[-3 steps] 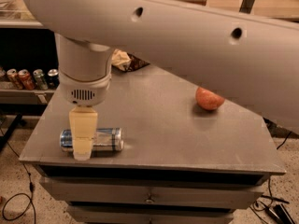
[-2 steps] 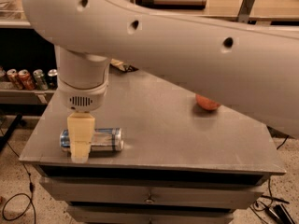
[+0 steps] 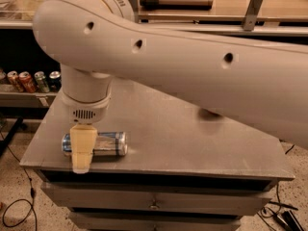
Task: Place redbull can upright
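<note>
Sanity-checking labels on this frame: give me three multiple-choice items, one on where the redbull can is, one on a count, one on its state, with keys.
1. Where is the redbull can?
A) on the left shelf
B) front-left of the table top
C) on the floor

2. How many dark holes show along the arm shell?
A) one
B) six
C) three

3. How is the can posed?
A) lying on its side
B) upright
C) leaning on a box

Key:
1 B: it lies near the table's front-left edge, with the end effector over its left part.
2 C: three holes are spaced along the shell.
3 A: its long axis runs along the table top.
</note>
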`<state>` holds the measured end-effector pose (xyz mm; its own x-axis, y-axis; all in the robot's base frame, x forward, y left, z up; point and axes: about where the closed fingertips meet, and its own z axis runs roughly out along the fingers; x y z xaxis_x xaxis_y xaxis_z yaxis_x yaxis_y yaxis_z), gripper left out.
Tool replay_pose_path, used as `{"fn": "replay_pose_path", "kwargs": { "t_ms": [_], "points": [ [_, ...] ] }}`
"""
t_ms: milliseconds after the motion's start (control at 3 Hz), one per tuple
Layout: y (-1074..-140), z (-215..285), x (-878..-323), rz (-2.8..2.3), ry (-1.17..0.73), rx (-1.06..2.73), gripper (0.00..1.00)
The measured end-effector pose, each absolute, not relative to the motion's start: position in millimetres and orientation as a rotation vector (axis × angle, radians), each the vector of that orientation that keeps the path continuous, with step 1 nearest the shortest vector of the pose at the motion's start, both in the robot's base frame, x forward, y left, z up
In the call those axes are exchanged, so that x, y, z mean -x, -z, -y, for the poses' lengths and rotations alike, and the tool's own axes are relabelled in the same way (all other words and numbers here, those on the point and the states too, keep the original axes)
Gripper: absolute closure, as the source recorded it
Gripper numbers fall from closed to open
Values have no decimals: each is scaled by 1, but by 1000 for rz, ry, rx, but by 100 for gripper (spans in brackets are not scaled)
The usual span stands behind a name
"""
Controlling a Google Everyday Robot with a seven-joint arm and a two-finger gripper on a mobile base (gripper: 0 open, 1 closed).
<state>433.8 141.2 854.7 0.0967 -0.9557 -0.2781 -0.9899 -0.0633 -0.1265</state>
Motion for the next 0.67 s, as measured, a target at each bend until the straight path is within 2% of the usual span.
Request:
{"fn": "replay_pose_path", "kwargs": {
  "t_ms": [333,667],
  "points": [
    [-847,-145,-434,-1930,-189,2098,0],
    [-842,-146,-434,-1933,-199,2097,17]
  ]
}}
